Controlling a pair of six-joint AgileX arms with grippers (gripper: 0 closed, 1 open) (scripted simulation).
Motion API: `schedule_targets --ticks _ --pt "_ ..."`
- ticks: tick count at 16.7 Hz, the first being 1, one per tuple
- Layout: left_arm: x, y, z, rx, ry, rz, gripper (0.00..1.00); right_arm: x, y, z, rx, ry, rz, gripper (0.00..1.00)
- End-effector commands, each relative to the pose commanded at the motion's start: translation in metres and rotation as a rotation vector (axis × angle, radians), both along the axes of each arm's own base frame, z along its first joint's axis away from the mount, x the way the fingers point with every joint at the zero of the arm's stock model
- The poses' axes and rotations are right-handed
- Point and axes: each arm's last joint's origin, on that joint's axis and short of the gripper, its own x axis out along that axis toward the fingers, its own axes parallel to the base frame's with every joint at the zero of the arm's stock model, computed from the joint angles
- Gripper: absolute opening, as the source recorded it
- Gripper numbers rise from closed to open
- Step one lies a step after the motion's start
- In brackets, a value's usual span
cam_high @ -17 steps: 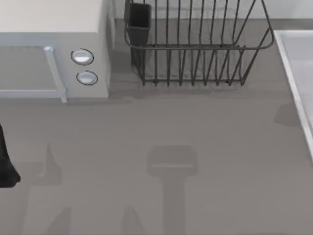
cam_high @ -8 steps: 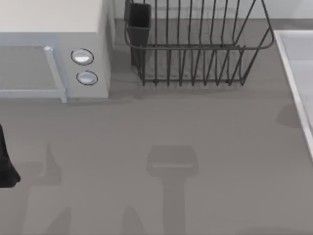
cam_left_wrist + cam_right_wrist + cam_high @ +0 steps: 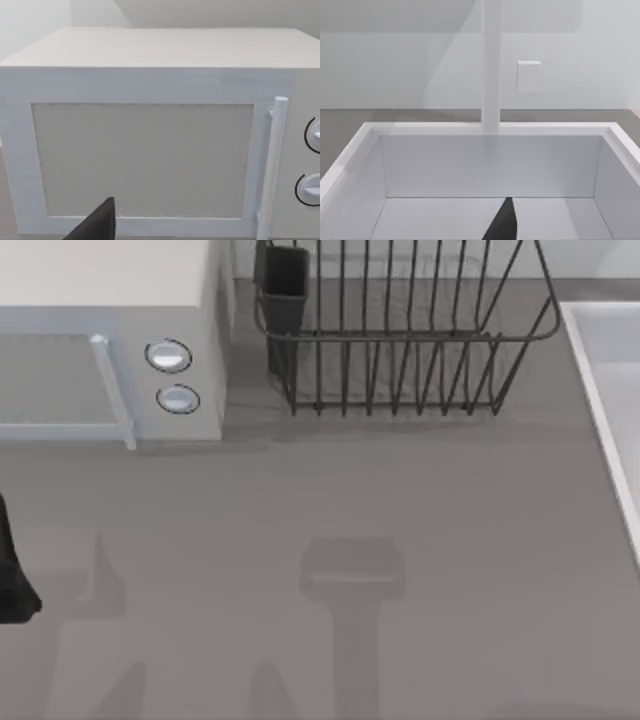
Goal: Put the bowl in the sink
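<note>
One pale, raised-rim sink

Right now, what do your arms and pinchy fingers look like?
Little of them shows. My left arm is a black, glossy, angular shape at the table's left edge in the top view. In the left wrist view, a dark fingertip tapers to a blunt wedge before the white microwave. In the right wrist view, a black pointed fingertip rises over the sink. No cables or markings visible.

White microwave at back left (door shut), dark wire dish rack beside it
</note>
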Motion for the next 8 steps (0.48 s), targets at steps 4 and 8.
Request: schedule_targets --ticks 4,8 --pt "0.0 0.0 0.0 0.0 0.0 0.0 1.0 0.0 0.0 0.0 0.0 0.0 0.0 1.0" --pt "0.0 0.0 0.0 0.0 0.0 0.0 1.0 0.0 0.0 0.0 0.0 0.0 0.0 1.0"
